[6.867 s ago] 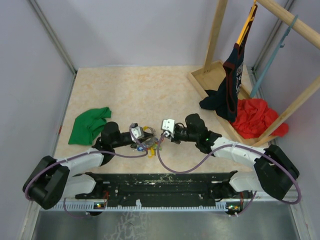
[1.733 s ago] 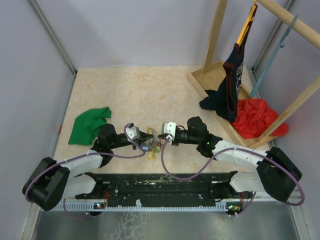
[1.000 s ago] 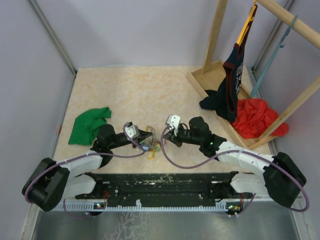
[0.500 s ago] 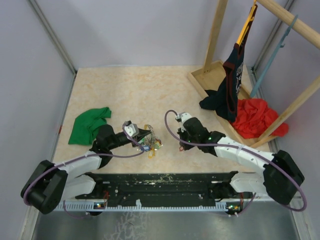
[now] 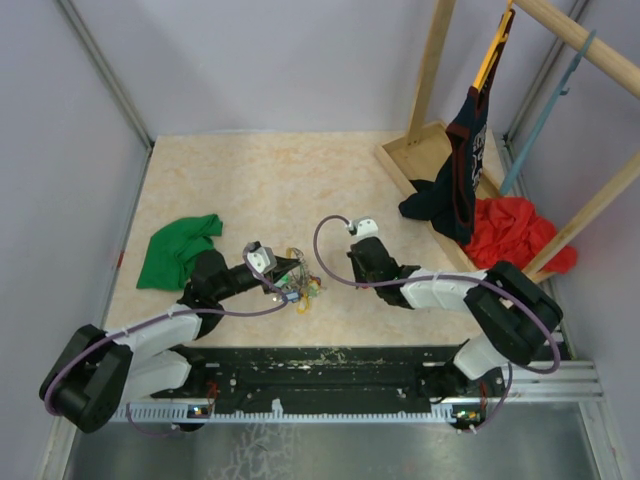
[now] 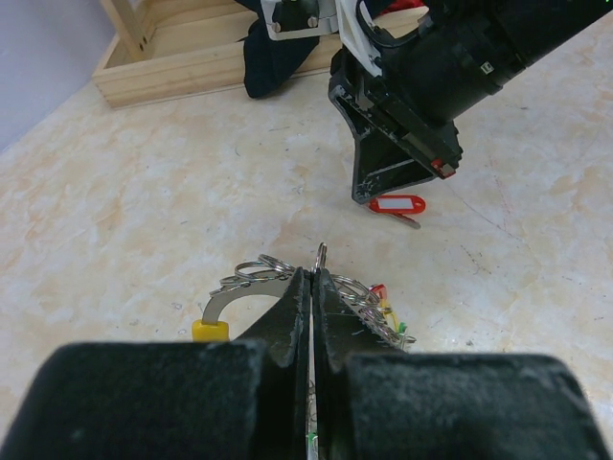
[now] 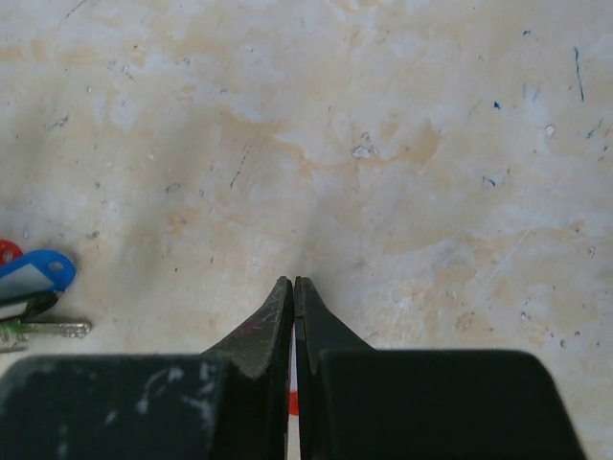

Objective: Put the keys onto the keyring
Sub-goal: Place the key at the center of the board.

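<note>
Down by the near edge of the pale stone-look desk (image 5: 260, 180), about the middle, the left gripper (image 6: 312, 276) has its black fingers squeezed tight on the thin grey metal keyring (image 6: 239, 286); little keys with yellow, green and red tags hang on it; just to its right a small silver key with a long red plastic tag (image 6: 397, 204) is held just over the desk by the right gripper (image 7: 293, 285), fingers pressed together.
</note>
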